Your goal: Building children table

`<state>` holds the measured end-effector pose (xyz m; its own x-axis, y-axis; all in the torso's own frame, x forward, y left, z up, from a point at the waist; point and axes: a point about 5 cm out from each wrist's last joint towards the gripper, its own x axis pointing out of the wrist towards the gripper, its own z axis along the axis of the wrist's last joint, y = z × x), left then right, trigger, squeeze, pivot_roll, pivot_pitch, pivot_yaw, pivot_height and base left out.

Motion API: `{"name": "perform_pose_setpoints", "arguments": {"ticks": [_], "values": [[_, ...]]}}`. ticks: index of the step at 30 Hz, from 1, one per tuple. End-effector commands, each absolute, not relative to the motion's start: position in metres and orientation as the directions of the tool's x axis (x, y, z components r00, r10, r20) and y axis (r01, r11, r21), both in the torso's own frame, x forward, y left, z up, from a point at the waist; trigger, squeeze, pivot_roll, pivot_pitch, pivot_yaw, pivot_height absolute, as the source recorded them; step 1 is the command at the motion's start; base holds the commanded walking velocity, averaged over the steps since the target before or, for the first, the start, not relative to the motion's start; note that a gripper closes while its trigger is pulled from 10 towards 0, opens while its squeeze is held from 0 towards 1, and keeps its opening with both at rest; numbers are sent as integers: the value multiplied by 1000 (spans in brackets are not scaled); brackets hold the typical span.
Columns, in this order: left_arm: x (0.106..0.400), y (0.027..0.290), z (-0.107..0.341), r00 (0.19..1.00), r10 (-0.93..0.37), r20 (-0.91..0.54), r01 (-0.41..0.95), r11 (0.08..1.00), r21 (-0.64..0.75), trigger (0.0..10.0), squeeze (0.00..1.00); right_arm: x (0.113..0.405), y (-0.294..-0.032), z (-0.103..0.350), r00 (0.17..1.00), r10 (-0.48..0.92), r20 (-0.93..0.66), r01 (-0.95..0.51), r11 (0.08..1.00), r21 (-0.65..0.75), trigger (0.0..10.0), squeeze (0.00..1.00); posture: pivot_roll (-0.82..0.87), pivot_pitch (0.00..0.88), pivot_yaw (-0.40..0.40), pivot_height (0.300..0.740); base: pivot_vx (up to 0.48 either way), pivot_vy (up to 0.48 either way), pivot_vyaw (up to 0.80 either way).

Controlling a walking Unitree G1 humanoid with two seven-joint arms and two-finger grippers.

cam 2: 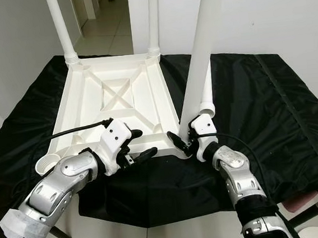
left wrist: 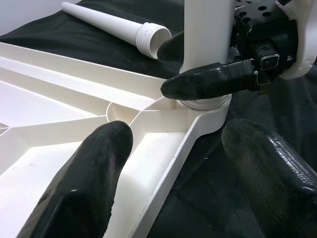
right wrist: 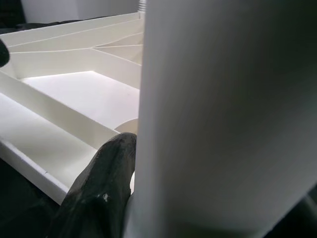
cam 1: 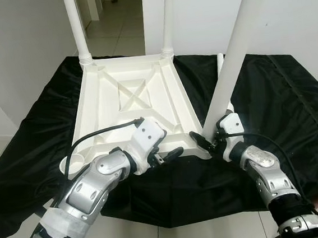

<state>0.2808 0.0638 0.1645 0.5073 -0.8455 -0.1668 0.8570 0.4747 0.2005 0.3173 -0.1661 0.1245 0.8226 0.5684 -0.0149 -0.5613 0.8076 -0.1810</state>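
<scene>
- Both silver arms reach forward from the near edge; the left end effector (cam 1: 170,151) hovers with its fingers spread wide over the near rim of the upturned white table top (cam 1: 132,102); the right end effector (cam 1: 206,138) is clamped around the base of a white table leg (cam 1: 237,49) standing in the near right corner socket.
- From the left wrist, the wide-apart fingers (left wrist: 89,183) straddle the top's near rim, with the right end effector's black finger pressed against the leg's foot just ahead of them; a loose threaded leg (left wrist: 116,25) lies on the black cloth beyond, apart from the top.
- From the right wrist, one black finger (right wrist: 106,183) touches the leg, and the ribbed underside spreads beyond it.
- Two further legs (cam 1: 75,26) stand upright in the far corner sockets, well ahead of both end effectors; the near left socket (cam 1: 73,161) sits open beside the left arm.
- Black cloth (cam 1: 281,101) covers the surface, with bare room to the right of the right end effector; tiled floor lies past the far edge.
- Cross-braced ribs mark the middle of the top, which is plain white.
</scene>
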Motion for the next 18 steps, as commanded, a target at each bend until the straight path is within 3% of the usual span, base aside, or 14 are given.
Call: {"name": "perform_pose_setpoints", "arguments": {"ticks": [1,9,12,14,18], "values": [[275,60,164,383,-902,-198,919,352,175,10000,0,312,-167,110,824,561,-78,-566,811,-150,10000,0,20,0,-16,740,0,0,0],[276,62,163,388,-899,-204,917,353,188,10000,0,309,-158,112,912,404,-75,-410,905,-112,10000,0,7,0,-3,740,0,0,0],[279,62,164,391,-897,-206,915,354,192,10000,0,306,-145,114,961,271,-55,-273,961,-40,10000,0,4,0,-2,740,0,0,0],[279,62,164,391,-897,-206,915,354,192,10000,0,306,-145,114,961,271,-55,-273,961,-40,10000,0,4,0,-2,740,0,0,0],[280,61,166,392,-897,-202,914,356,193,10000,0,305,-137,115,991,126,-38,-126,992,-10,10000,0,3,0,-3,740,0,0,0]]}}
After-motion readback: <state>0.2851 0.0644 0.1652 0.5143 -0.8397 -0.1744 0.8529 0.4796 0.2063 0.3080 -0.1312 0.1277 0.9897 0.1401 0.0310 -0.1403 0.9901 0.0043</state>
